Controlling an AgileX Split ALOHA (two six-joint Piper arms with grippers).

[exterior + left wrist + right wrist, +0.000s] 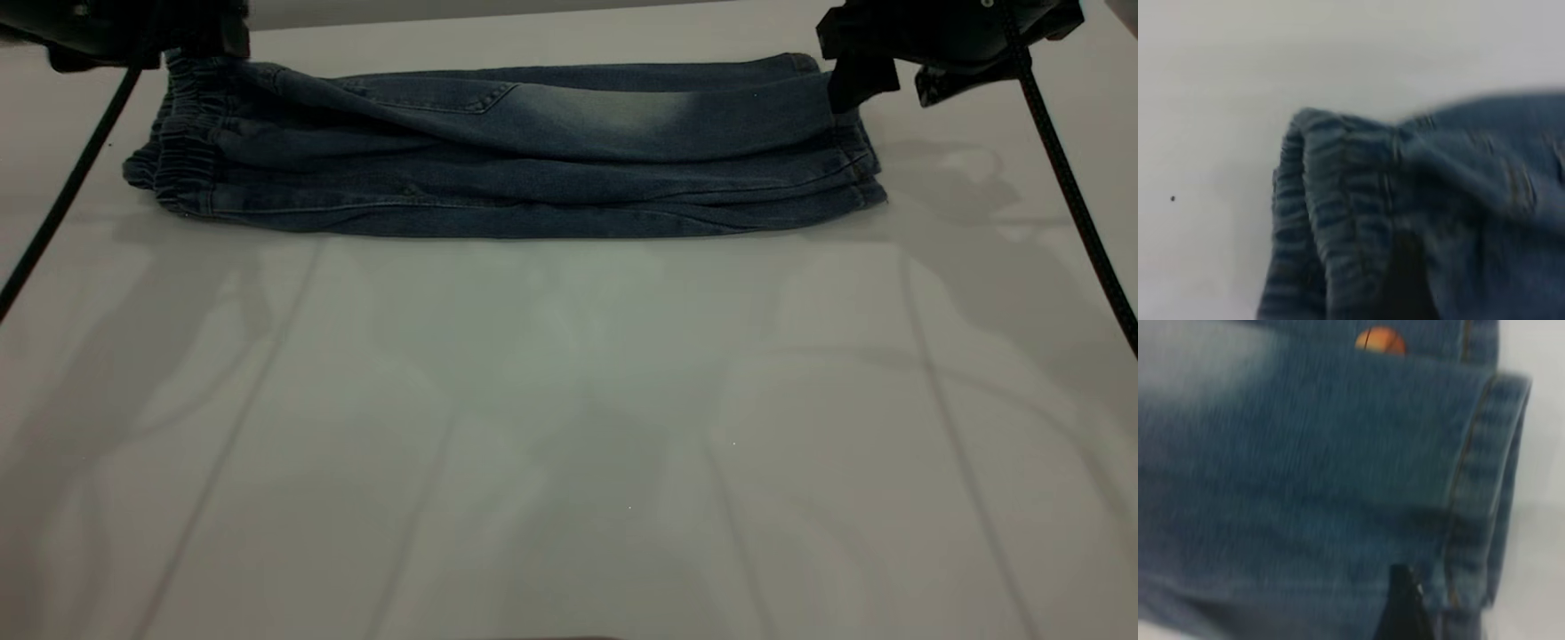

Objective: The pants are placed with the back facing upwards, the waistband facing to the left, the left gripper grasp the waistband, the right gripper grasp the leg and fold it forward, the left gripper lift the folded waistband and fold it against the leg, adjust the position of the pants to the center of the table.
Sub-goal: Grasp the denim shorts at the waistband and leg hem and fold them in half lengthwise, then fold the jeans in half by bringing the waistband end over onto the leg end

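The pants (524, 151) lie folded lengthwise into a long narrow band across the far part of the desk (569, 427), well toward its back edge, with the near half of the surface bare. The waistband (182, 151), gathered and ruched, is at the exterior view's left end, and the stitched hems are stacked at the right end. The leg (622, 116) with the pale faded patch lies on top, a back pocket corner showing near the middle. The left gripper (209, 44) sits at the far left corner of the fabric, right over the waistband; in the left wrist view one dark fingertip (1408, 280) shows against the denim just beside the band (1338, 200), but whether the fingers are together or clamped on it I cannot tell. The right gripper (858, 84) hangs at the hem end, one dark finger (1405, 610) touching the cloth near the hem (1485, 487); its grip is likewise unclear. A small orange piece of print (1380, 340) peeks out above the top layer.
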